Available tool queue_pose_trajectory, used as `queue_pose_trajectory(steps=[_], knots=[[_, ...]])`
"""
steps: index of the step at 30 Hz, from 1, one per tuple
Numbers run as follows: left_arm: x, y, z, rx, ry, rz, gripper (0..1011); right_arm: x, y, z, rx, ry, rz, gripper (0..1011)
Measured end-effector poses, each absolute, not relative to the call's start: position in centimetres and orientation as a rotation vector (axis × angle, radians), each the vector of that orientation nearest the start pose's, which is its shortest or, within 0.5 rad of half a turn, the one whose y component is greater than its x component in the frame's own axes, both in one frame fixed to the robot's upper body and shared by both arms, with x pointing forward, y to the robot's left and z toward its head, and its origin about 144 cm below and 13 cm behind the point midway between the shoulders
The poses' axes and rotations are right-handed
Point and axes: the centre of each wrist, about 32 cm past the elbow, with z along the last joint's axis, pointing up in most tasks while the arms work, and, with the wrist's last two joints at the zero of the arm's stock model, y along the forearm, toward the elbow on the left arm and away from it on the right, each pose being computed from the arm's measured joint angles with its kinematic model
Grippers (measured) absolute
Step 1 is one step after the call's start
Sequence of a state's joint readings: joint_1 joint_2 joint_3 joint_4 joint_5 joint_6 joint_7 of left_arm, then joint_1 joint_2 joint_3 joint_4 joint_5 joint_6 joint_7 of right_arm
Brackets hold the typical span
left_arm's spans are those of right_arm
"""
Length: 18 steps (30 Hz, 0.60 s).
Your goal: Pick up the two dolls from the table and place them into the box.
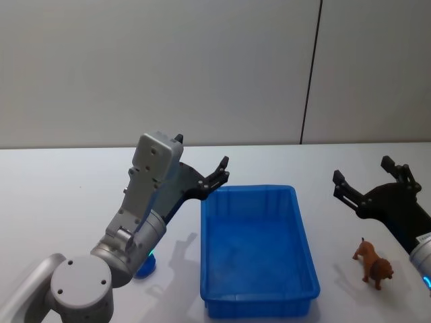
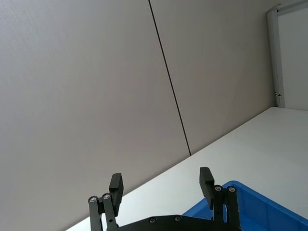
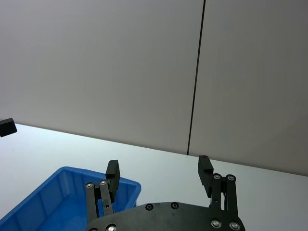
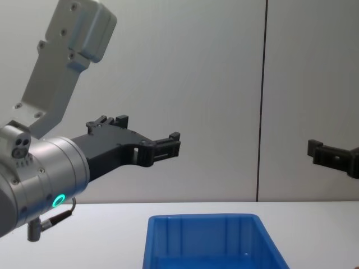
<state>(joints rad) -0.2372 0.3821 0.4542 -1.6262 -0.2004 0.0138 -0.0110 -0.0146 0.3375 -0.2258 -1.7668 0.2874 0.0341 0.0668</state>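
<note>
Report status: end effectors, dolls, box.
Left end effector open, raised at box far-left corner. Right end effector open, raised near lion doll. Box empty. Blue doll on table, partly under left arm.

Top of box (image 1: 256,259) open, free from above; brown doll (image 1: 374,264) stands apart on table (image 1: 67,195), R side.

The box (image 1: 250,191) at mid-desk (image 1: 67,195), one doll on each side.
You have the left doll (image 1: 145,270) lying left of the box, half under your left arm (image 1: 135,222); the right doll (image 1: 374,264) stands right of it, between box and right arm (image 1: 411,232).
</note>
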Motion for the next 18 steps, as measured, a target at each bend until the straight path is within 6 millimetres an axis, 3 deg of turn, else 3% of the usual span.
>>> queue_pose_trajectory(steps=[18], knots=[[49.20, 19.84, 120.44, 0.061, -0.268, 1.124, 1004, 44.34, -23.71, 118.87, 0.026, -0.075, -1.229, 1001]])
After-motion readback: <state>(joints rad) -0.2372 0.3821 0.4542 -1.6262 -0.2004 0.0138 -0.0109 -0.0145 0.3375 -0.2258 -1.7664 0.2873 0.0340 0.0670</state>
